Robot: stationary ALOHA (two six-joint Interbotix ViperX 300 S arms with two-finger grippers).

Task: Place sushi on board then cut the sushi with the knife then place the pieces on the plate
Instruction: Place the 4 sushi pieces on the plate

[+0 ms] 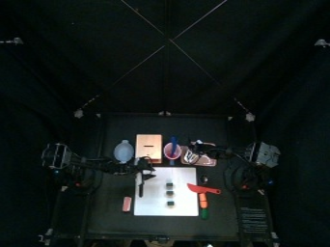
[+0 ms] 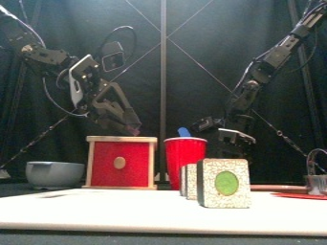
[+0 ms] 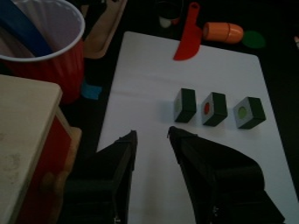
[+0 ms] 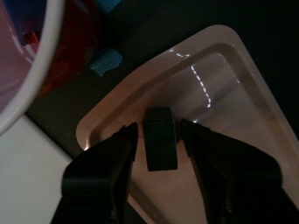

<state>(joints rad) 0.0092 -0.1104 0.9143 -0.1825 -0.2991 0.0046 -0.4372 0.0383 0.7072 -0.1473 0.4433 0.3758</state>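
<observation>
Black table (image 1: 110, 227) carried all items. White board (image 3: 146, 79) lay at front centre. Wooden box (image 2: 121, 163) stood behind it to the left. Grey bowl (image 2: 54, 173) sat further left, and red cup (image 2: 185, 158) just beside the box. Pink tray (image 4: 228, 83) lay behind the board, just beside the cup.

Right gripper (image 4: 160, 129) was over the tray, jaws opening to release one dark sushi piece (image 4: 160, 153), close to one rim. The piece sat on the tray floor. Left gripper (image 3: 151, 134) hung empty above the board, jaws a narrow gap apart. Three pieces (image 3: 212, 108) stood in a row on the board, apart from one another, not yet moved. Red knife (image 3: 187, 39) lay at the board's right edge.

Assessment: step in hand was setting the piece on the tray. Recommended practice:
- Make sure the base sits flat, inside the rim rather than on it.
- Open the jaws slowly and lift straight up, so the piece does not tip or drag.
- Leave floor space for the other three.
- Hold the left arm clear of the row.
</observation>
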